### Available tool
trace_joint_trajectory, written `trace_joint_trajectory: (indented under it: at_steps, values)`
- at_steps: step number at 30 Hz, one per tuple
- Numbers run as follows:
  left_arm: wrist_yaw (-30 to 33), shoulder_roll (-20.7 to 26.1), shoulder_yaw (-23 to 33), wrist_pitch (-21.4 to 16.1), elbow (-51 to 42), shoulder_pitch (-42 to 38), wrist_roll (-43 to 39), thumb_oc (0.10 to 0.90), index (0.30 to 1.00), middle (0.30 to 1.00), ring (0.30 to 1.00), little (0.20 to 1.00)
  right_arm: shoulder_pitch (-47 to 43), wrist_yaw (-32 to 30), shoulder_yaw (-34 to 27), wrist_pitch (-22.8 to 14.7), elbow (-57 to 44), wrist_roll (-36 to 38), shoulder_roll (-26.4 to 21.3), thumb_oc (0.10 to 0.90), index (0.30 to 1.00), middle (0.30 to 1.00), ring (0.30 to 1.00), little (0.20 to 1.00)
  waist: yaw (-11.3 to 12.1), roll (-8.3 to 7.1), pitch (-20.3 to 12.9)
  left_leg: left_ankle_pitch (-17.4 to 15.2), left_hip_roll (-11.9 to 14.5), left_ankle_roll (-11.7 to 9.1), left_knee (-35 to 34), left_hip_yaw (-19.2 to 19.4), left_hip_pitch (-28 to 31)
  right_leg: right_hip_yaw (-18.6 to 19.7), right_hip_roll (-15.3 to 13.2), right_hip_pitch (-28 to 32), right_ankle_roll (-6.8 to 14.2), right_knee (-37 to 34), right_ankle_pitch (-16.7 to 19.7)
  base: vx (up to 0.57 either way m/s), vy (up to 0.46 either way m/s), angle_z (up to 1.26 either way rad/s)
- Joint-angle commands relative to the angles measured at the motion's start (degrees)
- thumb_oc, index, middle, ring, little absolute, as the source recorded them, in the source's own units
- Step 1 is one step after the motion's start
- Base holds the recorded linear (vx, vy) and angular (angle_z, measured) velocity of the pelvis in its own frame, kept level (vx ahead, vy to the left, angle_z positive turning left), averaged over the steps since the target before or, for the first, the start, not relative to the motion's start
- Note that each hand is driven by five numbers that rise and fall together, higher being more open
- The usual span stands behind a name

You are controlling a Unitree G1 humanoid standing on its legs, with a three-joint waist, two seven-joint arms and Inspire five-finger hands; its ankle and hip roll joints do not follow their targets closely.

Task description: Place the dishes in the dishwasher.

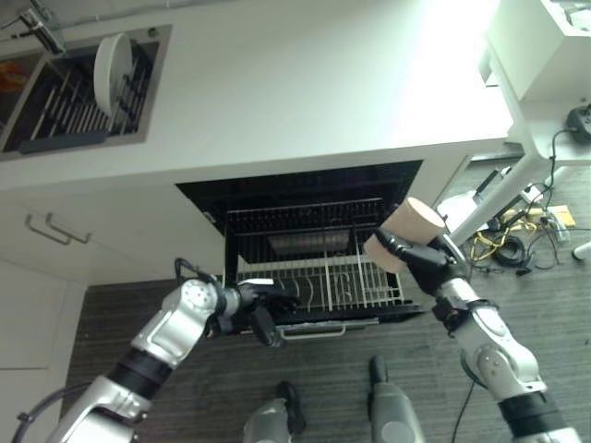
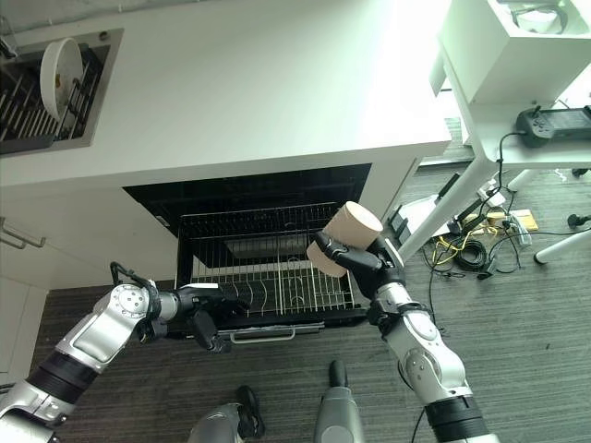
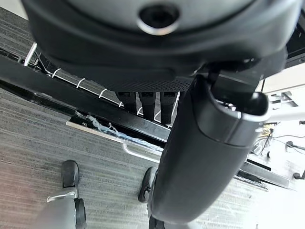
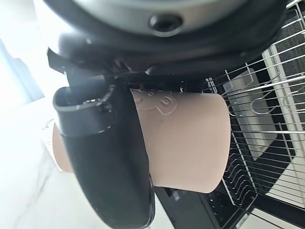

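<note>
Tan cup (image 2: 343,238) lies tilted above the open dishwasher rack (image 2: 268,268).

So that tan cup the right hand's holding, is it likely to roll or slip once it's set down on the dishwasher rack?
The cup looks like a smooth, stiff cylinder, so on its side it would probably roll. The right hand grips it tilted, thumb across its wall, so it may slip if loosened. The rack is open wire, so it would likely sit steadier mouth down between the wires.
</note>
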Motion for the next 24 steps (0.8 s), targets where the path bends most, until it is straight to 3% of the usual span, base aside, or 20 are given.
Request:
trace_joint_trajectory:
  at_steps: [1,5,9,14,18,19,20,21,22,24]
  values:
    - [-14.00,2.63,-3.31,3.55,-3.74,0.25,1.18,0.800,0.900,0.900,0.900,0.900,-5.58,0.73,-1.51,-5.18,-10.94,0.89,-1.13,0.400,0.300,0.300,0.300,0.300,0.46,-0.06,-3.96,2.17,3.68,-3.28,-2.90,-5.96,-0.05,-1.38,-3.71,-0.93,3.41,5.37,-4.43,-0.06,-0.005,0.06]
    - [-29.75,2.23,-5.43,8.36,-4.92,1.23,1.70,0.800,0.900,0.900,0.900,0.900,-6.15,0.75,-0.37,-5.12,-10.65,0.24,-1.94,0.400,0.300,0.300,0.300,0.300,0.29,-0.13,-3.26,2.13,3.69,-3.39,-2.90,-5.80,-0.33,-1.28,-3.76,-1.36,3.45,5.37,-4.26,-0.04,0.004,-0.01]
    - [-43.37,2.51,-8.49,10.11,-5.84,2.28,4.12,0.800,0.900,0.900,0.900,0.900,-7.97,0.33,1.36,-5.51,-9.56,0.22,-3.30,0.400,0.300,0.300,0.300,0.300,-0.02,-0.18,-2.46,2.03,3.80,-3.53,-2.90,-5.40,-0.63,-1.25,-3.81,-1.86,3.52,5.37,-4.17,-0.06,0.006,-0.04]
    - [-45.17,1.50,-13.83,10.35,-3.10,5.47,2.33,0.800,0.900,0.900,0.900,0.900,-9.65,1.55,2.00,-4.64,-8.49,0.33,-4.02,0.400,0.300,0.300,0.300,0.300,-0.26,-0.43,-1.88,1.80,3.95,-3.65,-2.90,-5.27,-1.34,-0.88,-3.77,-2.65,3.48,5.37,-4.30,-0.08,0.001,-0.03]
    - [-45.17,0.81,-13.75,9.08,-0.22,6.34,1.35,0.800,0.900,0.900,0.900,0.900,-11.41,1.82,2.85,-3.70,-7.42,0.19,-4.41,0.400,0.300,0.300,0.300,0.300,-0.38,-0.42,-1.32,1.78,4.03,-3.70,-2.90,-5.15,-1.59,-0.75,-3.58,-2.94,3.27,5.37,-4.39,-0.06,0.019,-0.08]
    - [-42.63,0.67,-13.34,8.50,-0.15,6.44,0.61,0.800,0.900,0.900,0.900,0.900,-11.60,2.13,2.83,-3.52,-7.20,-0.01,-4.51,0.400,0.300,0.300,0.300,0.300,-0.38,-0.42,-1.18,1.81,4.02,-3.72,-2.90,-5.19,-1.69,-0.75,-3.60,-3.05,3.24,5.37,-4.37,-0.07,0.028,-0.05]
    - [-31.48,0.95,-12.16,6.57,-0.22,6.36,-4.97,0.800,0.900,0.900,0.900,0.900,-11.81,2.32,2.76,-3.35,-6.74,-0.92,-4.83,0.400,0.300,0.300,0.300,0.300,-0.28,-0.39,-0.84,1.89,3.91,-3.78,-2.90,-5.40,-2.00,-0.80,-3.64,-3.27,3.14,5.37,-4.32,-0.07,0.023,-0.04]
    - [-29.48,1.13,-11.85,6.41,-0.28,6.19,-6.20,0.800,0.900,0.900,0.900,0.900,-11.85,2.29,2.75,-3.31,-6.70,-0.91,-4.98,0.400,0.300,0.300,0.300,0.300,-0.23,-0.39,-0.77,1.93,3.89,-3.79,-2.90,-5.45,-2.06,-0.85,-3.66,-3.28,3.10,5.37,-4.31,-0.07,0.029,-0.03]
    - [-16.59,1.44,-8.74,5.00,-1.37,5.37,-15.00,0.800,0.900,0.900,0.900,0.900,-11.94,1.78,2.43,-2.95,-6.69,-1.00,-5.87,0.400,0.300,0.300,0.300,0.300,0.09,-0.43,-0.06,1.71,3.83,-3.92,-2.90,-5.63,-1.76,-1.18,-3.90,-2.73,3.08,5.37,-4.63,-0.06,0.012,-0.01]
    - [-5.75,1.28,-5.80,3.64,-2.29,4.20,-23.11,0.800,0.900,0.900,0.900,0.900,-11.77,1.65,1.97,-2.95,-6.55,-1.46,-6.40,0.400,0.300,0.300,0.300,0.300,0.50,-0.49,0.02,2.27,3.80,-3.85,-2.90,-5.80,-2.42,-1.37,-3.93,-3.16,2.83,5.37,-4.22,-0.03,0.003,0.00]
